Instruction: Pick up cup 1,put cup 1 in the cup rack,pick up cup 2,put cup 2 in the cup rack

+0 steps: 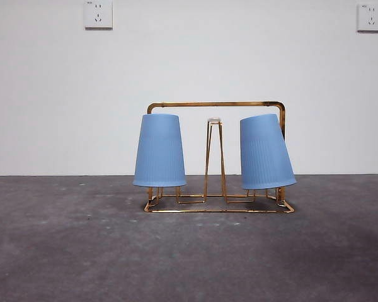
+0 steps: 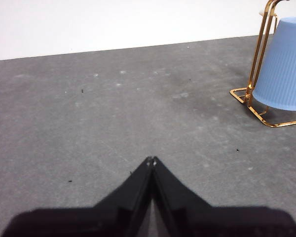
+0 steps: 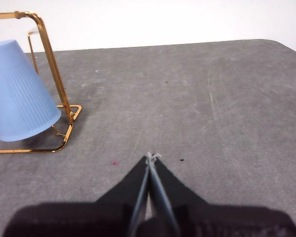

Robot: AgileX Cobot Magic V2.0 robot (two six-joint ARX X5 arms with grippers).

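Jaws of the left gripper (image 2: pixel 151 160) are pressed together tip to tip, nothing between them, low over the dark grey speckled surface (image 2: pixel 113 123). Jaws of the right gripper (image 3: pixel 151 157) likewise meet at the tips and grasp nothing; a small pale thread-like fleck sits at their tips.

Left wrist view: bare surface lies ahead of the jaws. Well apart from them, off to one side, stands one end of the gold-coloured thin wire cup rack (image 2: pixel 259 49), carrying an inverted pale blue ribbed plastic cup (image 2: pixel 284 64). Cup mouth faces down, clear of the rack's base wire.

Right wrist view: again bare surface near the jaws. The rack's other end is well apart from them, with the second pale blue ribbed cup (image 3: pixel 19 91) inverted and tilted, its upper part leaning in beside the frame's upright.

Front view: neither arm is visible. The cup rack (image 1: pixel 217 104) stands mid-surface, flat rectangular base down, arched frame above. One cup (image 1: pixel 159 151) hangs upside down and nearly straight on a prong at one end; the other cup (image 1: pixel 265 152) hangs upside down at the opposite end, leaning. A narrow prong (image 1: pixel 214 157) between them is bare. Behind is a white wall (image 1: pixel 50 94) with two white sockets (image 1: pixel 98 14).
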